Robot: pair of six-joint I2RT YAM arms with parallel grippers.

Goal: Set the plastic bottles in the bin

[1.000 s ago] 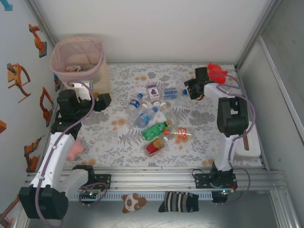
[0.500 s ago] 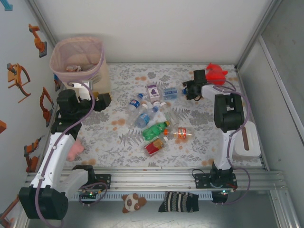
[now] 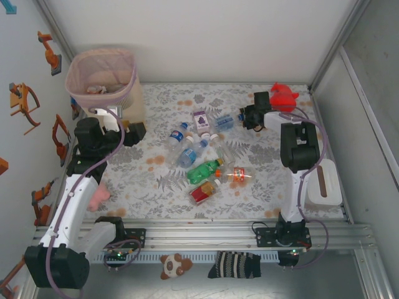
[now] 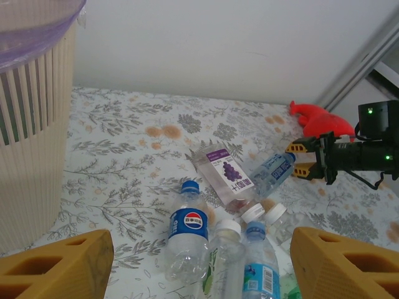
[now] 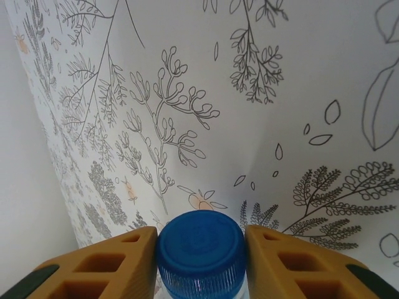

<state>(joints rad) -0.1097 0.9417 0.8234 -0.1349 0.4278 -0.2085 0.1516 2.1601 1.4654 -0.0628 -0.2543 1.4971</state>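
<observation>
At the top view's upper right, the right claw (image 3: 242, 118) is closing on the blue-capped bottle (image 3: 225, 121) lying on the desk (image 3: 268, 180), so carrying it to the upper-left bin (image 3: 134, 99) seems next; left claw (image 4: 199, 261) gapes.

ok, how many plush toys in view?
3. A red plush toy at the far right corner of the mat, a pink plush toy at its near left edge, a brown-and-white plush toy below the front rail. More may be hidden.
</observation>
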